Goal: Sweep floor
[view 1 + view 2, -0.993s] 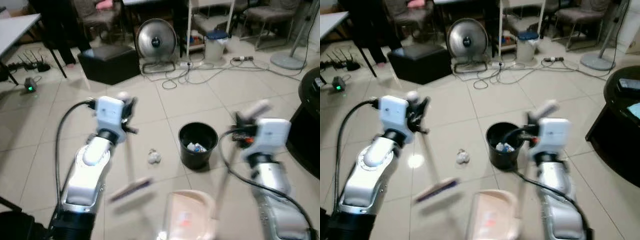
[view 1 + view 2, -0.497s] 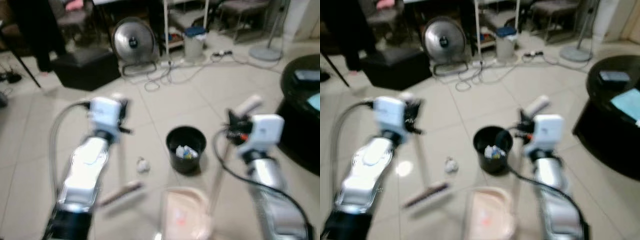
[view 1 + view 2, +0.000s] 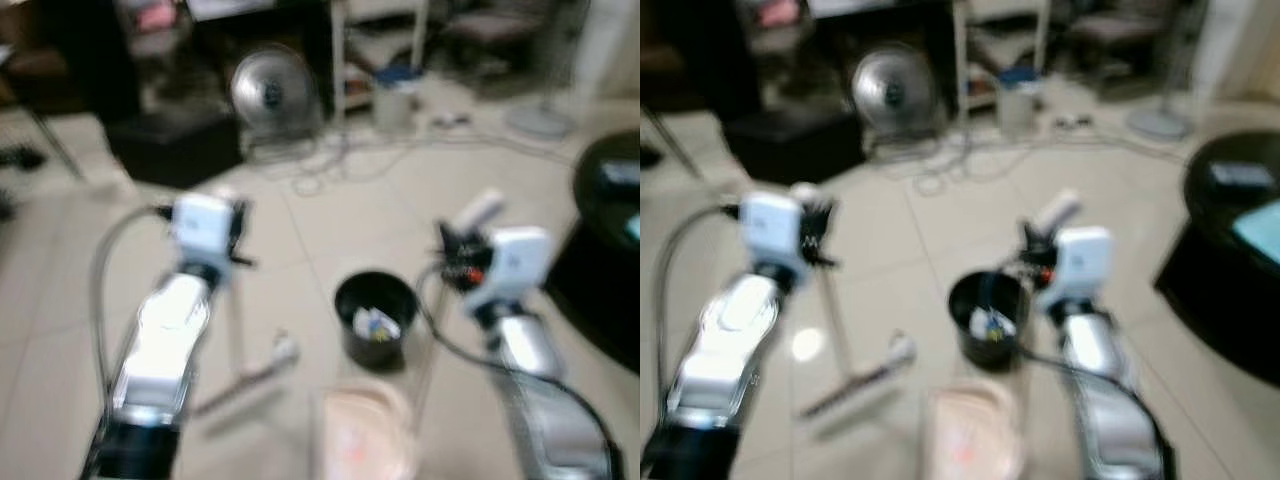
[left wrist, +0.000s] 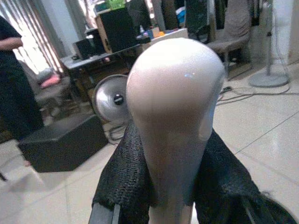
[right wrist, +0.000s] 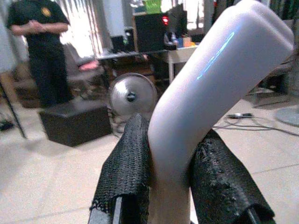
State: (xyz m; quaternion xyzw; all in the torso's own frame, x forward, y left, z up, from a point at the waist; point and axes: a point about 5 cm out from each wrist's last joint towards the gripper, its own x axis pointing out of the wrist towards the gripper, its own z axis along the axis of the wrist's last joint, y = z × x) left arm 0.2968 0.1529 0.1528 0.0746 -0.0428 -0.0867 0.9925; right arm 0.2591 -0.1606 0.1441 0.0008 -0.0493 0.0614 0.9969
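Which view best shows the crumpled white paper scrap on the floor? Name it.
The left eye view: the crumpled white paper scrap lies blurred at the broom head, left of the black bin. The right eye view shows the same, equally blurred.

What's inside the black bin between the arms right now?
The black bin holds light-coloured crumpled rubbish, white with a bluish touch, heaped toward its bottom. The blur hides what the pieces are, and the bin's wall and the heap cover anything lying underneath.
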